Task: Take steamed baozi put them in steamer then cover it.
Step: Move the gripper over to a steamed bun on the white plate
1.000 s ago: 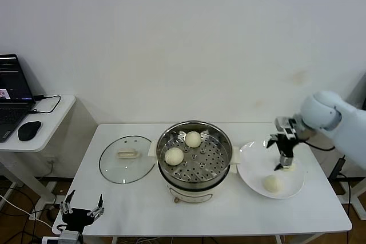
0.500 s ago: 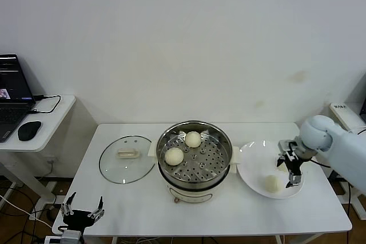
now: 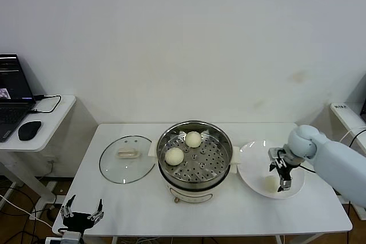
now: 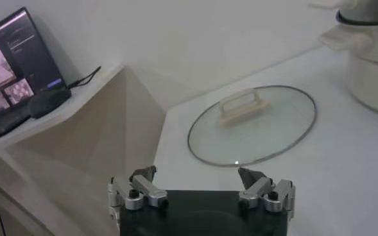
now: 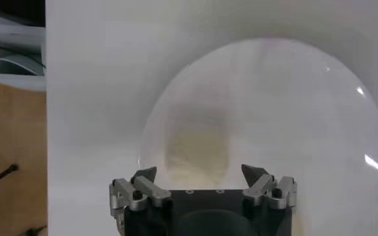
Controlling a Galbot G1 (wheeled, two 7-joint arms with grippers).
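Observation:
The steamer stands mid-table with two baozi on its tray, one at the back and one at the left. A white plate lies to its right. My right gripper hangs low over the plate, open, just right of a baozi. In the right wrist view a blurred baozi lies just ahead of the open right gripper, on the plate. A fourth baozi does not show. The glass cover lies flat left of the steamer. My left gripper is parked, open, above the table's front left corner.
A side desk with a laptop and mouse stands at far left. In the left wrist view, the cover and the steamer's base lie beyond the open left gripper.
My right gripper has moved left and down over the plate, close to the front baozi. The left arm, steamer and cover have not moved.

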